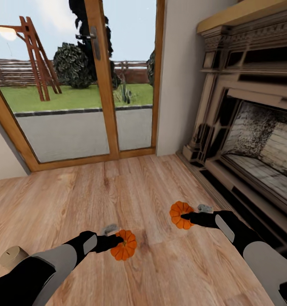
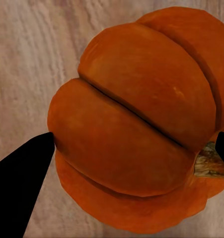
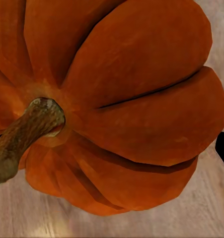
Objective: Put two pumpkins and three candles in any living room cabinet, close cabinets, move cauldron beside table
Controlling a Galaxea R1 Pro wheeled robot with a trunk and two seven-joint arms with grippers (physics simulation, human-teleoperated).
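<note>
Each of my grippers holds one small orange pumpkin over the wooden floor. The left gripper (image 1: pixel 116 242) is shut on the nearer pumpkin (image 1: pixel 125 246). In the left wrist view that ribbed pumpkin (image 2: pixel 136 124) sits between two dark fingertips (image 2: pixel 22 173). The right gripper (image 1: pixel 187 216) is shut on the other pumpkin (image 1: pixel 178 213). In the right wrist view this pumpkin (image 3: pixel 131 109) turns its brown stem toward the camera. A cream-beige candle (image 1: pixel 12 256) stands on the floor beside my left forearm. The cabinet, cauldron and table are out of view.
A large fireplace (image 1: pixel 249 127) with a low hearth ledge runs along the right side. A wood-framed glass door (image 1: pixel 97 85) to the garden stands straight ahead, with a beige wall between it and the fireplace. Wooden floor (image 1: pixel 118 191) stretches in front of me.
</note>
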